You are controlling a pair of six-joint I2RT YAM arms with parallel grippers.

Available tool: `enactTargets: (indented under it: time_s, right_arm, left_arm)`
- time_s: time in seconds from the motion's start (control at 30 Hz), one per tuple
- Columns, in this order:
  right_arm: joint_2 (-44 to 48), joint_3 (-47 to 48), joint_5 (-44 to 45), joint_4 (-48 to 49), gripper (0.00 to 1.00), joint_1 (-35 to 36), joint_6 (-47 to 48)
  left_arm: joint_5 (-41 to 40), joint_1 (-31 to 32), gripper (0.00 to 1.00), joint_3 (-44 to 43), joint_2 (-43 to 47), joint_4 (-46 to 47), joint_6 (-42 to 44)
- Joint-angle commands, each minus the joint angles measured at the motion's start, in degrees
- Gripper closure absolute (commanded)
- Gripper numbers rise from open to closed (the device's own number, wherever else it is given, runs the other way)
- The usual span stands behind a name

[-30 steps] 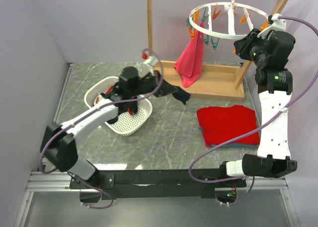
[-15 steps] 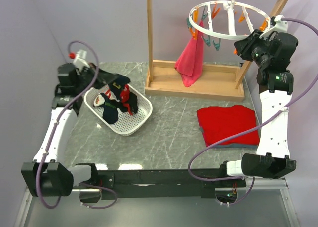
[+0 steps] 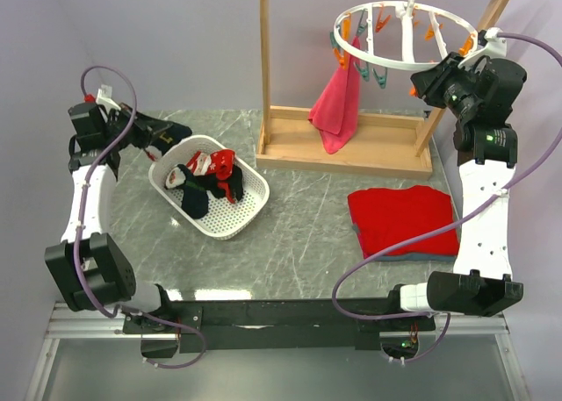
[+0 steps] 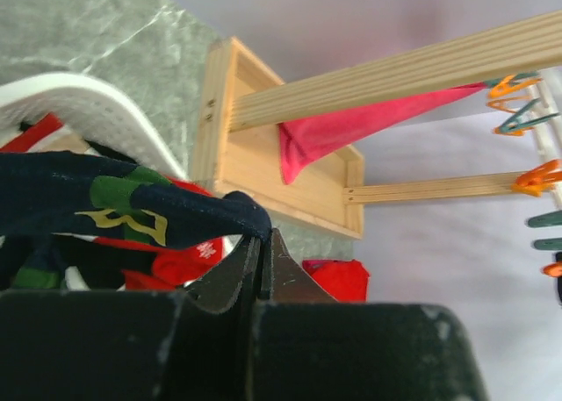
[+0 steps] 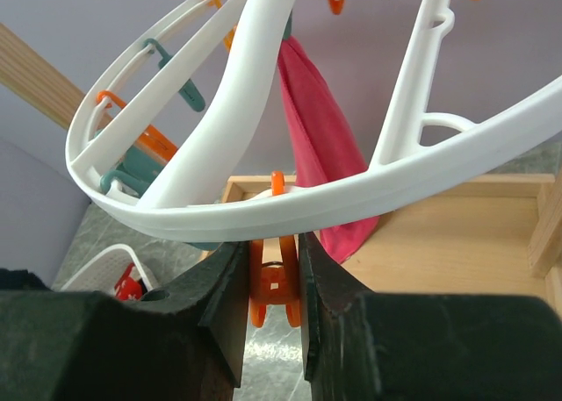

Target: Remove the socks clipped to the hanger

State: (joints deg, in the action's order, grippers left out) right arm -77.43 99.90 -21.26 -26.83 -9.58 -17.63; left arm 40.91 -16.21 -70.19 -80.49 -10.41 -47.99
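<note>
Surface: grey-green marble-patterned tabletop (image 3: 299, 234), walled in by pale lilac panels at the back and both sides.
Ten o'clock: white perforated plastic basket (image 3: 248, 215), oblong, set at an angle, resting flat on the stone near the left wall.
One o'clock: flat tray-like base of the light wooden rack frame (image 3: 386, 146), standing against the back wall, its uprights rising from it.
Four o'clock: folded red cloth (image 3: 404, 218), a neat square lying flat, just in front of the wooden base and well apart from the basket.
</note>
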Motion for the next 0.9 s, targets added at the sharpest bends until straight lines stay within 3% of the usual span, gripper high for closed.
enactTargets:
  time_s: [0.0, 0.13, 0.53, 0.87]
  right_arm:
    - [1.4, -0.4, -1.7, 3.6, 1.00, -0.3, -0.9]
    - [1.4, -0.6, -1.8, 3.8, 1.00, -0.3, -0.9]
    - [1.7, -1.1, -2.4, 3.9, 1.00, -0.3, -1.3]
    - [1.9, -1.4, -2.3, 4.0, 1.00, -0.3, -1.3]
  left_arm:
    - [5.2, -0.1, 0.99, -6.6, -3.3, 5.4, -3.2]
    - [5.8, -0.1, 0.99, -8.5, -7.0, 2.8, -2.3]
    - [4.5, 4.2, 0.99, 2.2, -8.8, 8.4, -2.7]
    - [3.7, 6.6, 0.99, -12.2, -16.0, 8.0, -6.2]
